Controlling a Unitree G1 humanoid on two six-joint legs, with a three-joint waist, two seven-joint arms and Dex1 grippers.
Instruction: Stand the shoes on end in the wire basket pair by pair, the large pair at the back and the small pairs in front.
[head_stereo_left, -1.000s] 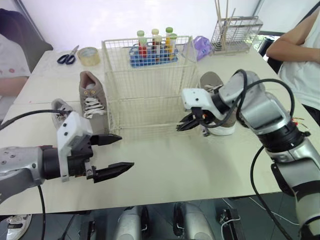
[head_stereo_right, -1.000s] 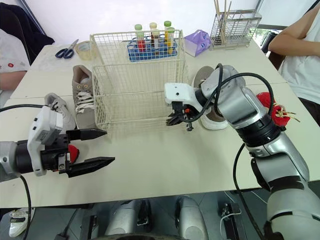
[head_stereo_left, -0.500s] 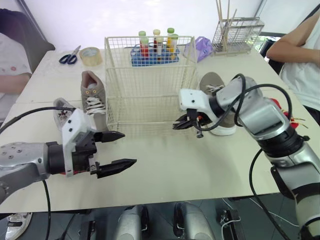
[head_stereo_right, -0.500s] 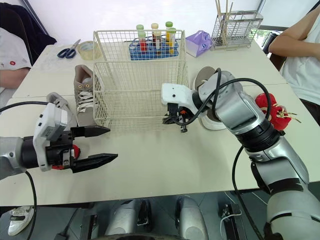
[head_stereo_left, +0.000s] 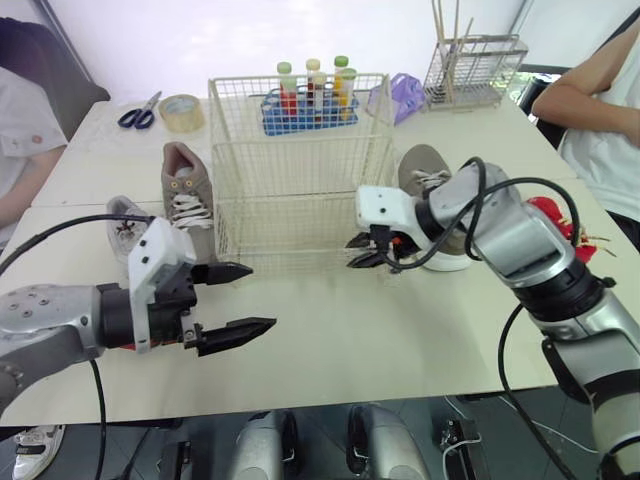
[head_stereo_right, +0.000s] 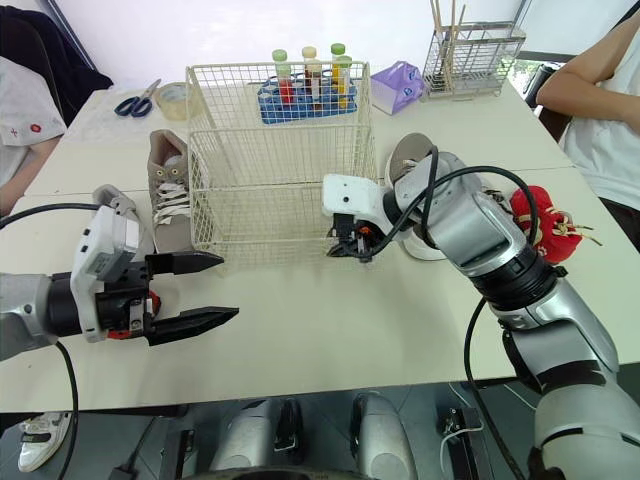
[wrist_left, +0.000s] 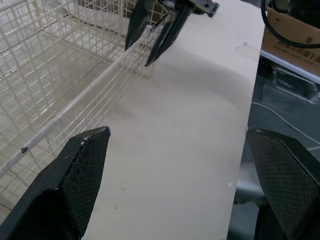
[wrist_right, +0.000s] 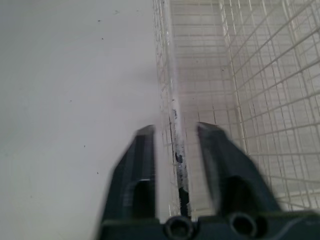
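1. The wire basket (head_stereo_left: 300, 210) stands in the middle of the tabletop (head_stereo_left: 400, 330) with no shoe in it.
2. The shoes all lie outside it. A large grey shoe (head_stereo_left: 185, 205) is just beside its left wall and a small pale shoe (head_stereo_left: 120, 220) lies further left. Another grey shoe (head_stereo_left: 425, 165) sits by its right wall, partly hidden by the right arm.
3. The right claw (head_stereo_left: 358, 253) is at the top rim of the basket's near wall, by the right corner. Its fingers are a narrow gap apart with a basket wire between them. The right wrist view shows space on both sides of the wire, so the claw straddles it rather than clamps it.
4. The left claw (head_stereo_left: 260, 296) hovers over bare tabletop in front of the basket's left corner, spread wide and holding nothing.
5. The step in hand looks like steadying or shifting the basket before loading; no pair is placed yet.
6. The next move probably calls for moving the right claw off that wire to the grey shoe on the right. The left claw would then go to the large grey shoe, which belongs at the back.
7. Behind the basket are scissors (head_stereo_left: 137, 112), a tape roll (head_stereo_left: 179, 108) and a tube rack (head_stereo_left: 310, 100).
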